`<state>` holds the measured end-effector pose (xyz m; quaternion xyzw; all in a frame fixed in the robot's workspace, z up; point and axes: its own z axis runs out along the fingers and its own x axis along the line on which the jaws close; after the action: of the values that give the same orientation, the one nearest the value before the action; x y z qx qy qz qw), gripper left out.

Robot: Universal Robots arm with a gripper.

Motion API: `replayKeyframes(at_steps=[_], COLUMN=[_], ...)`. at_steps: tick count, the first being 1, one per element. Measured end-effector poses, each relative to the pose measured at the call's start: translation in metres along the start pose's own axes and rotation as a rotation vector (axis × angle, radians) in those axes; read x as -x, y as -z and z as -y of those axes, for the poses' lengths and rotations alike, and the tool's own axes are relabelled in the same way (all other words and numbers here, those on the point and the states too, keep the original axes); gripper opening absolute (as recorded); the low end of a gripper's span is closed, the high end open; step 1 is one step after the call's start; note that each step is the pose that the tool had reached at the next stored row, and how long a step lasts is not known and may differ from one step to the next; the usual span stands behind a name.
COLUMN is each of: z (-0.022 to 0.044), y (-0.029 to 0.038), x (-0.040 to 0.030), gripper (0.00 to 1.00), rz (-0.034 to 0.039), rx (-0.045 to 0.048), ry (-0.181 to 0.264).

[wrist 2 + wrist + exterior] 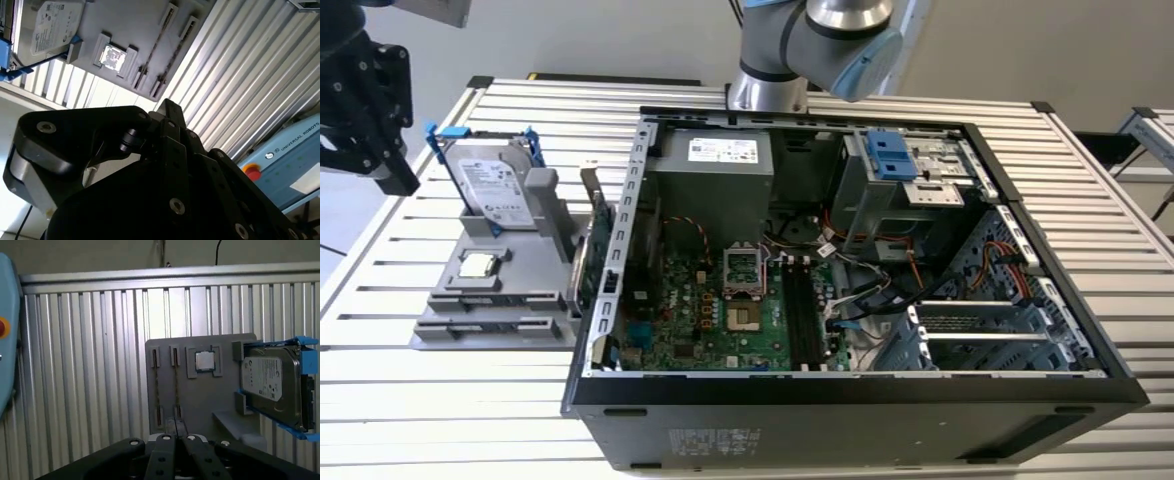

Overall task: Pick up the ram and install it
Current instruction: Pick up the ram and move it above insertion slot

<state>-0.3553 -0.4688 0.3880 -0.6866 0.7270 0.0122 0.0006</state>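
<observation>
The ram [156, 385] stands on edge in a grey holder [200, 395], a thin dark stick with a second like it [176, 385] beside it. The second wrist view shows the same ram stick [156, 45] as a thin line. My black gripper [400, 182] hangs above the table at the exterior view's left, beyond the holder [487, 300] and apart from it. Its fingertips [176, 421] are shut together with nothing between them. The open computer case [854, 385] lies at centre, with the motherboard's long black slots [803, 315] inside.
On the holder also sit a silver hard drive in a blue frame [494, 185], a square processor chip [478, 265] and a green expansion card [603, 265] upright against the case. Cables [881, 265] cross the case beside the slots. A ribbed metal table [454, 390] carries everything.
</observation>
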Motion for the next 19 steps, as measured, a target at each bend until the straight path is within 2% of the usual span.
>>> replayKeyframes(at_steps=[2, 4, 13, 14, 19], z=[0.0000, 0.0001, 0.0000, 0.0001, 0.0001], y=[0.0000, 0.0000, 0.0000, 0.0000, 0.0000], x=[0.0000, 0.0000, -0.0001, -0.0001, -0.0001], gripper=[0.00, 0.00, 0.00, 1.00, 1.00], rz=[0.0095, 0.0152, 0.0148, 0.0148, 0.0146], rx=[-0.0005, -0.0004, 0.0000, 0.0001, 0.0004], ry=[0.010, 0.025, 0.041, 0.042, 0.051])
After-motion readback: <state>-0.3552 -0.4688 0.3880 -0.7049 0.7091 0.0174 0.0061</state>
